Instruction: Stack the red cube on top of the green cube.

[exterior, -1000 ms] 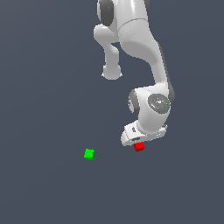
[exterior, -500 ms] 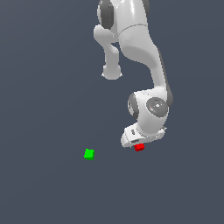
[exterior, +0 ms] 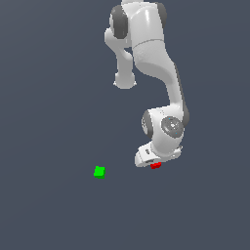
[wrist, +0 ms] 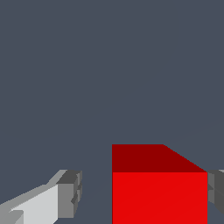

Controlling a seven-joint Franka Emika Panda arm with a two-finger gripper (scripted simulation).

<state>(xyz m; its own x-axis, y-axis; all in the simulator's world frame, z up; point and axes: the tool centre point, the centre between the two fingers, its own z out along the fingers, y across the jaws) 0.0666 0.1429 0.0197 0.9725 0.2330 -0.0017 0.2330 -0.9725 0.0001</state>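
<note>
The red cube [exterior: 155, 166] lies on the dark grey floor, partly hidden under the white hand. My gripper [exterior: 154, 163] is down over it. In the wrist view the red cube [wrist: 157, 188] sits between the two fingers. One finger [wrist: 70, 192] stands apart from the cube with a clear gap. The other finger [wrist: 215, 192] is right at the cube's opposite side. The jaws are open. The green cube [exterior: 99, 172] lies alone on the floor, well off to the exterior view's left of the gripper.
The white arm [exterior: 156, 63] rises from the hand toward the top of the exterior view. The floor [exterior: 58, 97] is plain dark grey, with nothing else on it in view.
The hand has come down a little over the red cube. Both cubes lie where they were.
</note>
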